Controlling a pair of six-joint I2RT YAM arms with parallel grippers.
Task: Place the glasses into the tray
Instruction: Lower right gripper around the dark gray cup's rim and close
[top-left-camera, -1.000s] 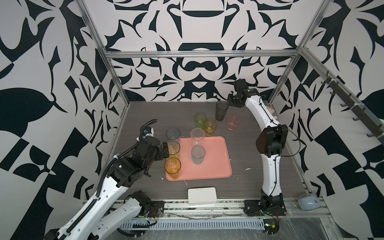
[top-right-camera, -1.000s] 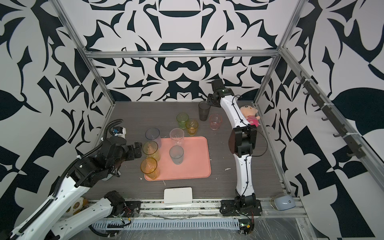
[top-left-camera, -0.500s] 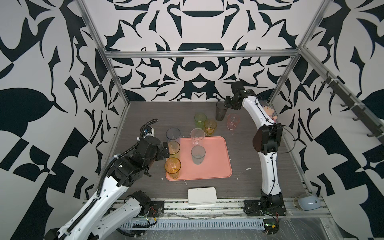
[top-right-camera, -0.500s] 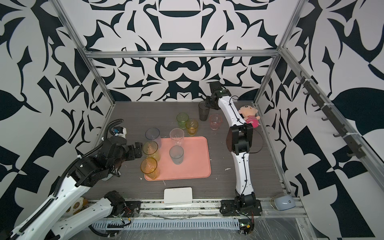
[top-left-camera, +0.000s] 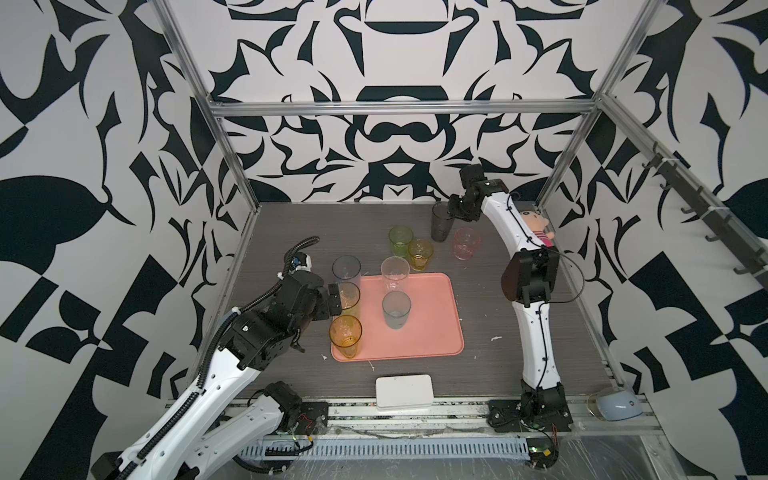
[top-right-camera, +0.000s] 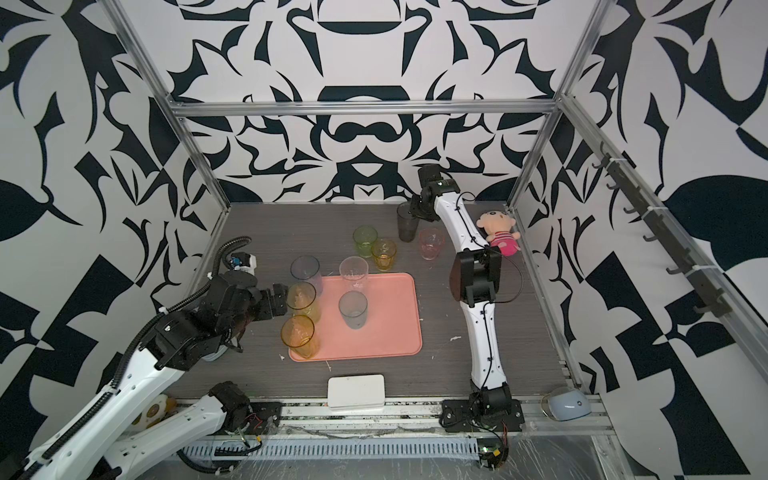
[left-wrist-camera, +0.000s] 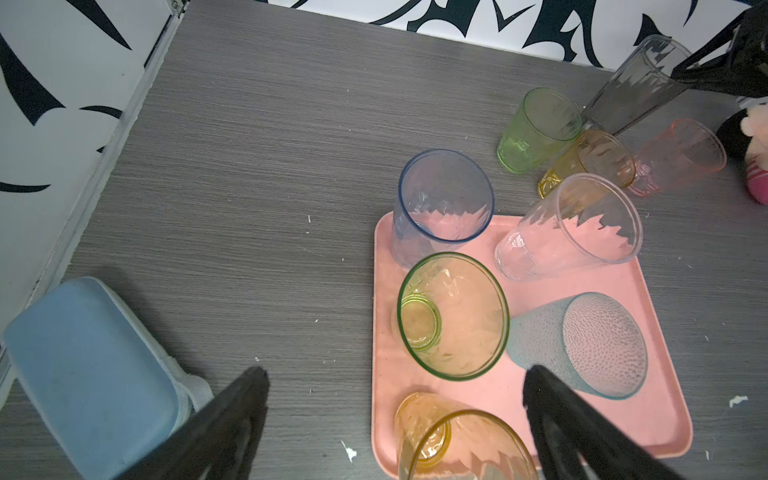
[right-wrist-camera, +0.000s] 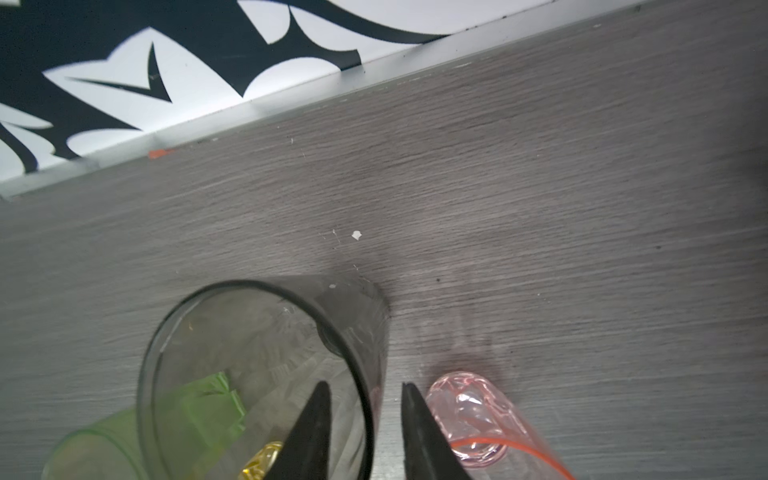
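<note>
In both top views the tray (top-left-camera: 432, 336) lies on the dark tabletop, just below the centre of the frame. Five of the glasses stand upright on it:
- The tall amber glass (top-left-camera: 345, 334) is at the tray's lower left corner.
- The yellow-green glass (top-left-camera: 349, 296) is above it, along the left edge.
- The blue-grey glass (top-left-camera: 346, 268) is at the upper left corner. Whether its base sits wholly inside the rim cannot be told.
- The clear glass (top-left-camera: 395, 272) is at the upper edge.
- The teal glass (top-left-camera: 397, 308) is near the middle.

Four more stand on the bare table above the tray. The short green glass (top-left-camera: 400, 240) and the short amber glass (top-left-camera: 420, 254) are just beside each other. The smoky grey glass (top-left-camera: 441, 222) is to their upper right, and the pink glass (top-left-camera: 466, 243) is to its right.

The right gripper (right-wrist-camera: 363, 384) is at the rim of the smoky grey glass. In the right wrist view its jaws are narrowly apart. One finger (right-wrist-camera: 311, 432) is inside the glass and the other outside, with the wall between them. A gap shows on each side, so nothing is clamped yet.

The left gripper (top-left-camera: 334, 300) is at the tray's left edge, just beside the yellow-green glass. Its jaws are spread wide and hold nothing.

A white box (top-left-camera: 404, 390) lies below the tray. A plush doll (top-left-camera: 536, 222) sits at the upper right, behind the right arm.
</note>
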